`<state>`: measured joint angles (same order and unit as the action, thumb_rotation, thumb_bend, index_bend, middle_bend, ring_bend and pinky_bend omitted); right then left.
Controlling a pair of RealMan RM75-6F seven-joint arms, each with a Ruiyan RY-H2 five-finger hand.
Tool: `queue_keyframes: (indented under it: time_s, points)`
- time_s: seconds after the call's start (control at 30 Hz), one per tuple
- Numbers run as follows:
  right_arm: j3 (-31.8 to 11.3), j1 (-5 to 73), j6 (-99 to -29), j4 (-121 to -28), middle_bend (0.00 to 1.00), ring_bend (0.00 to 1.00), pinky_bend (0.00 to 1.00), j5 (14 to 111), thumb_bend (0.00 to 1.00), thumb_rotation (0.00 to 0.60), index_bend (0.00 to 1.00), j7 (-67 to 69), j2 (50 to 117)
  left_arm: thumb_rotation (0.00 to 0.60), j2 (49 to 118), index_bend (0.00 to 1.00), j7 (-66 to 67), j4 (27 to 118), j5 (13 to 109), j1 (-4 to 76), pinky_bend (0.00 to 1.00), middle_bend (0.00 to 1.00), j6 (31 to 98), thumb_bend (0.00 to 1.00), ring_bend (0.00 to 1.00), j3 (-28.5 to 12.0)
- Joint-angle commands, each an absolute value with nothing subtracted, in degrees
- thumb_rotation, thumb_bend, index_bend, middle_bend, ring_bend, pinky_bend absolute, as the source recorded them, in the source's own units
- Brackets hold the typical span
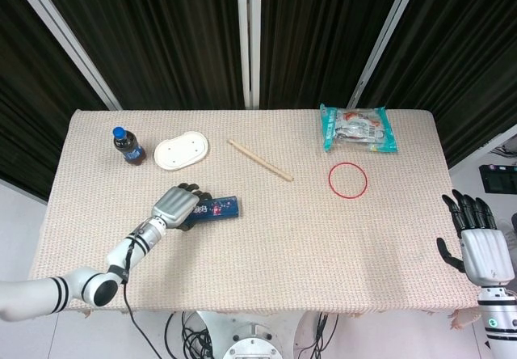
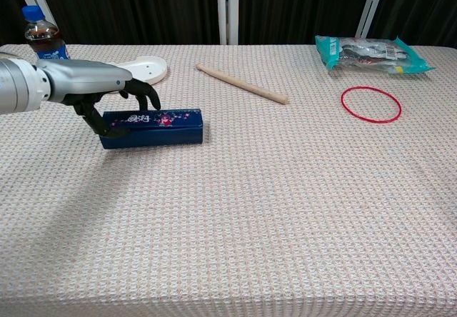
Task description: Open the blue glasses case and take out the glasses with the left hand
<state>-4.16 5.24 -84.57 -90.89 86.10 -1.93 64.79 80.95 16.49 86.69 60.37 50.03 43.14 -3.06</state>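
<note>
While draped over the left end of the blue glasses case (image 2: 151,128), left hand (image 2: 96,88) with fingers hooked over the far edge and thumb down the near face, gripping it. Case lying flat at about nine o'clock on the table (image 1: 266,278), lid not yet lifted, no glasses showing. Opening and taking out both left to do, by the look of it. Right hand (image 1: 477,242) idle at four o'clock, off the table edge, fingers spread, holding nothing.
</note>
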Motion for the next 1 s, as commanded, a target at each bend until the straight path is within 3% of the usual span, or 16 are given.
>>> queue_keyframes:
  time_s: [0.03,0.73,1.0]
  points:
    - [-4.2,5.3,-84.4,-90.9,0.0,0.0,0.0,86.0,0.35,0.6,0.0,-2.0,64.8,0.6,81.0,0.28,15.8,86.6,60.2,49.8,0.21,0.44,43.2,0.63,0.14,-3.4]
    - [-4.1,5.6,-83.7,-90.8,0.0,0.0,0.0,85.5,0.35,0.6,0.0,-1.9,64.9,0.6,82.1,0.52,6.5,84.4,59.5,47.6,0.3,0.61,42.2,0.67,0.27,-5.8]
    - [-4.1,5.7,-83.5,-90.9,0.0,0.0,0.0,85.5,0.35,0.6,0.0,-2.2,65.0,0.6,82.7,0.57,2.6,82.3,60.8,46.8,0.31,0.67,40.8,0.58,0.31,-6.0]
